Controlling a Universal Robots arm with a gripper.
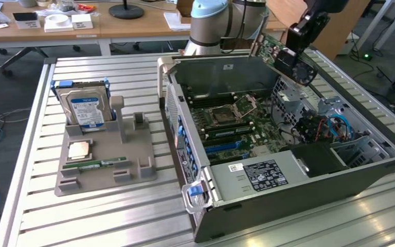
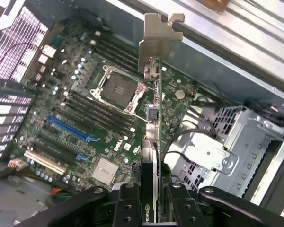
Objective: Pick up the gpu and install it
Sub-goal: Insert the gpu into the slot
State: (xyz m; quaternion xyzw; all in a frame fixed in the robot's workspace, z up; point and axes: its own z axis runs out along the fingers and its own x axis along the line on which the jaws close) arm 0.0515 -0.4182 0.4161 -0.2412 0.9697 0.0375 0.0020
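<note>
My gripper [image 1: 295, 43] hangs above the far end of the open computer case [image 1: 287, 200] and is shut on the gpu [image 1: 274, 51]. The card is held tilted in the air, green board and dark fan face showing, clear of the case. In the wrist view the gpu [image 2: 154, 137] appears edge-on between the two black fingers [image 2: 128, 203], its silver bracket [image 2: 158, 40] pointing away from my gripper [image 2: 154, 210]. Beneath it lies the motherboard [image 2: 85, 109] with a long blue slot [image 2: 68, 126] and the processor socket [image 2: 118, 87].
On the slatted table at the exterior view's left stands a grey holder [image 1: 105, 164] with a blue-labelled hard drive [image 1: 84, 105], a processor chip [image 1: 79, 149] and a memory stick [image 1: 105, 163]. Inside the case are a drive cage [image 2: 236, 142] and cables [image 1: 335, 126]. A desk stands behind.
</note>
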